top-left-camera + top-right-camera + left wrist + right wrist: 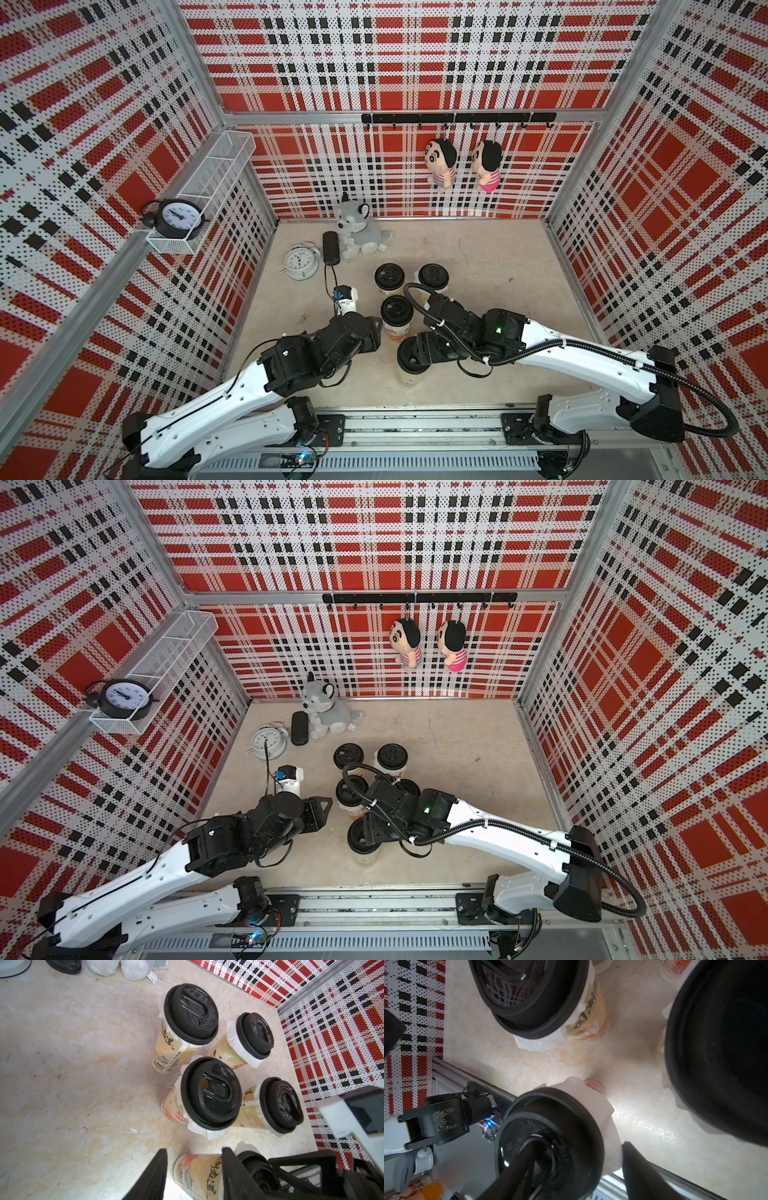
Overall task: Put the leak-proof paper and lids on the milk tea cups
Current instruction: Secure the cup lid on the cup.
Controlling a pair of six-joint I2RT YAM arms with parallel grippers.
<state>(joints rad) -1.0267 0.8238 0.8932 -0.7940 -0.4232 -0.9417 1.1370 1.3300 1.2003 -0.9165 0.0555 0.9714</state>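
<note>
Red, white and black plaid, speckled with fine dots, over every wall (415, 62). Mottled beige and cream across the tabletop (478, 257). Cream sides on the milk tea cups (166, 1047), printed with orange, yellow and green waves and black brush lettering. Glossy black for the lids (211, 1093). Whitish, half see-through frills of leak-proof paper (602, 1109) under their rims. White shells and black joints on the left arm (187, 424) and right arm (590, 361). Far left: black clock (178, 218) with a white face, white mesh basket (220, 166), pale white clock (300, 262), grey-and-white plush dog (357, 232). Far wall: dolls (441, 162) with black hair and pink-striped tops, black hook rail (457, 118).
</note>
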